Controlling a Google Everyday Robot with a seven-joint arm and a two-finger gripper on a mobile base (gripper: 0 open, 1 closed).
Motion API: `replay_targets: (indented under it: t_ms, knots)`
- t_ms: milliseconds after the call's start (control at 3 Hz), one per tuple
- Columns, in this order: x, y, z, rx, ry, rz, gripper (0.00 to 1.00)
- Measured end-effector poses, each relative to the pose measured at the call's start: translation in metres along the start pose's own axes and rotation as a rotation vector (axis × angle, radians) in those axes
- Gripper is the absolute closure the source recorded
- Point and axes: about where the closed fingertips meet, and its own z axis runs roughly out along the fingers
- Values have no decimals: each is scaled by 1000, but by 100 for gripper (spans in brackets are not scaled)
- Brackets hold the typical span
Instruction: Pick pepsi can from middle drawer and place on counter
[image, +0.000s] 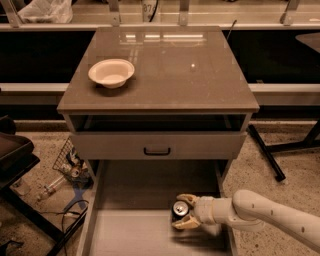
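Pepsi can (180, 209) stands upright on the middle drawer (130, 235) floor, toward its right side. We see the gripper (183, 212) extended in from the right, its fingers (186, 198) spread around the can. A white bowl (111, 73) sits on the counter (190, 70) above, at its left.

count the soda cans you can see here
1: the pepsi can stands right of centre on the middle drawer floor, with the gripper at it. The dark upper drawer or the floor clutter at left may hide more.
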Motion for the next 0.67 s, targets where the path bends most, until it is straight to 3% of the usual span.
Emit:
replay_targets:
  t_ms: [333, 667]
  knots:
    - [-1, 1, 2, -4, -2, 0, 67]
    - [-1, 2, 3, -6, -3, 0, 90]
